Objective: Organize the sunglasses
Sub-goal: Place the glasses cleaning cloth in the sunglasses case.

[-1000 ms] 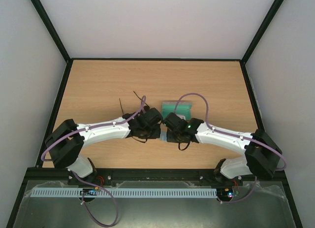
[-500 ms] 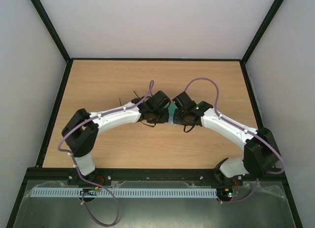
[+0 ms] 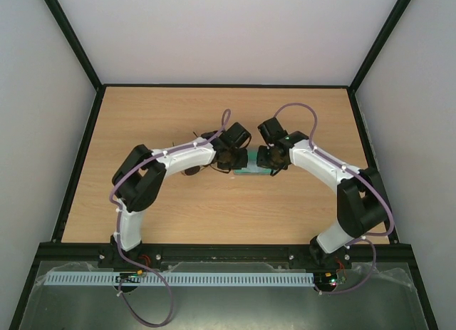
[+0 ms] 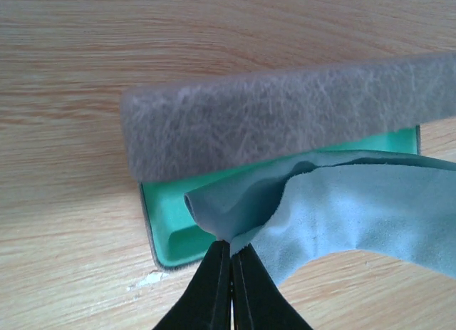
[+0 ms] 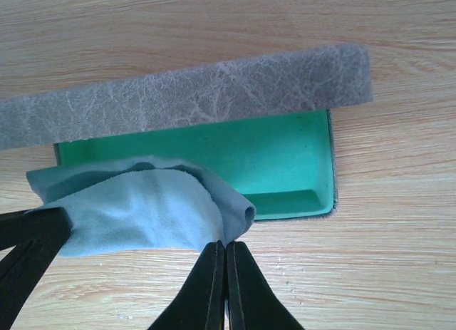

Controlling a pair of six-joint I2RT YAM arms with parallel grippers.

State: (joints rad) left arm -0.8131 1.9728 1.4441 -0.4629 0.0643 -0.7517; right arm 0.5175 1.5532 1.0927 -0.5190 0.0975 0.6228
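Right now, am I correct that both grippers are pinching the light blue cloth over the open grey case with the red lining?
Not quite. The lining is green, not red, as the right wrist view shows. The rest holds: the left gripper and the right gripper are each shut on the light blue cloth, over the open grey case.

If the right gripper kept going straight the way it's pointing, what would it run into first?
Shut on the blue cloth, the right gripper points into the open case. It would likely meet the green lining first, then the grey lid behind; depth is unclear.
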